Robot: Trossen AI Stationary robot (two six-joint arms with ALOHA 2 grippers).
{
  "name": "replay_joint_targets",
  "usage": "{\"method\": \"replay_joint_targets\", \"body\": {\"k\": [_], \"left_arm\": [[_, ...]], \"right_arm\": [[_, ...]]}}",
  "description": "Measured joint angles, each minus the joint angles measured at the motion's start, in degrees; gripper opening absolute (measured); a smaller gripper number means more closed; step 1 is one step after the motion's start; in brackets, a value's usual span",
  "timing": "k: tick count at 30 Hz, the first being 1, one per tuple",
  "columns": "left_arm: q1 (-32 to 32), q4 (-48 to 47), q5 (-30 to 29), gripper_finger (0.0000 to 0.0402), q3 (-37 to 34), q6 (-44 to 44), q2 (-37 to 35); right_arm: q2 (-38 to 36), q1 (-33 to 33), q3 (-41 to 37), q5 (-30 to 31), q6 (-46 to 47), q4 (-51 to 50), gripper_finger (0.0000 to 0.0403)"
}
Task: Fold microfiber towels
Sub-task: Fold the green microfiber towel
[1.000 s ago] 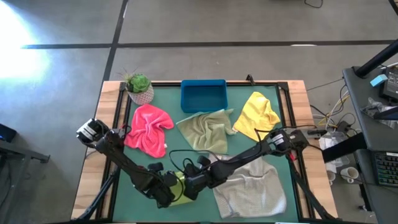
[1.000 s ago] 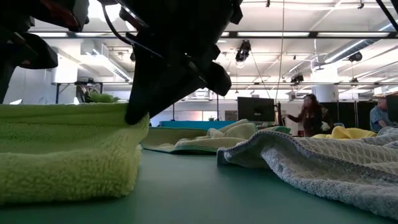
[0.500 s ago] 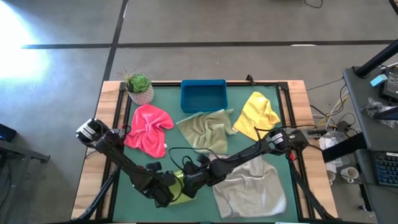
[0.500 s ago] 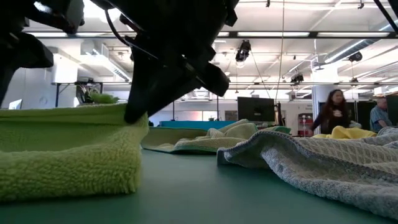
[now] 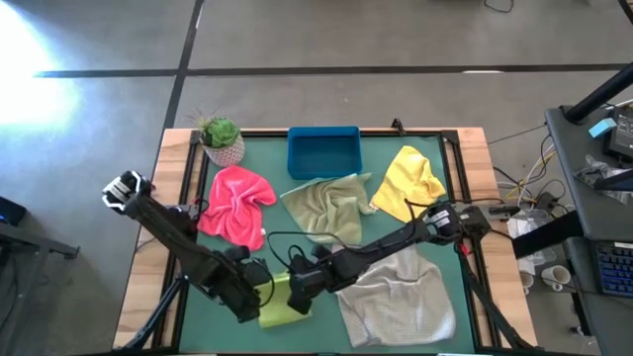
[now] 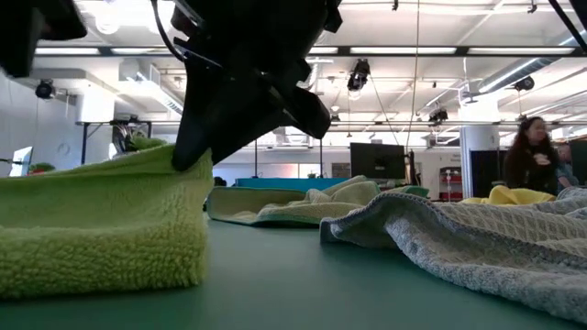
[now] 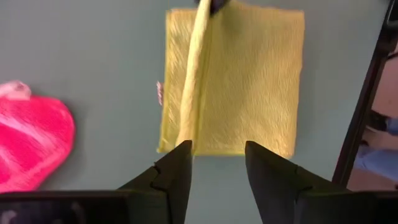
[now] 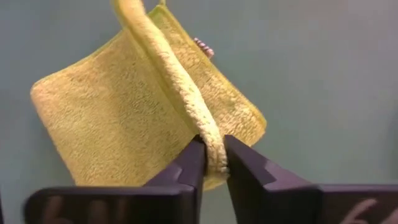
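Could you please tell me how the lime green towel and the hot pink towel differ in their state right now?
The lime green towel is folded into a neat flat rectangle with straight edges; the hot pink towel lies crumpled and unfolded. The right gripper pinches an edge of the lime green towel, lifting it, while no gripper touches the pink one. The left gripper hangs open above the lime green towel. Both are soft cloths on the green table.

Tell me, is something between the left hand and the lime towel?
Nothing visible. The open left hand hovers above the lime towel, with only air between. The right hand already pinches the towel's raised edge.
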Motion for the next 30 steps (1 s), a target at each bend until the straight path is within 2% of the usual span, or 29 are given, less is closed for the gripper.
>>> {"method": "replay_joint_targets", "body": {"k": [5,12,20,27,30], "left_arm": [[0.0,0.2,-2.08,0.0134,-0.24,2.06,-0.87],[-0.02,0.18,-2.64,0.0134,-0.39,4.93,-0.87],[0.35,1.27,-5.76,0.0134,-1.5,10.59,-0.86],[0.94,15.04,-5.79,0.0134,-8.56,13.71,-0.85],[1.17,20.34,-3.91,0.0134,-12.35,13.76,-0.83]], "right_arm": [[-0.15,-0.28,0.36,2.29,0.92,-0.58,0.0115],[-3.58,0.0,2.64,-0.04,0.43,-11.84,0.0158],[-10.71,4.64,1.99,3.22,-0.01,-20.88,0.0146],[-12.63,10.23,1.64,7.71,4.21,-24.85,0.0129],[-12.66,11.98,1.64,9.14,7.76,-25.55,0.0128]]}}
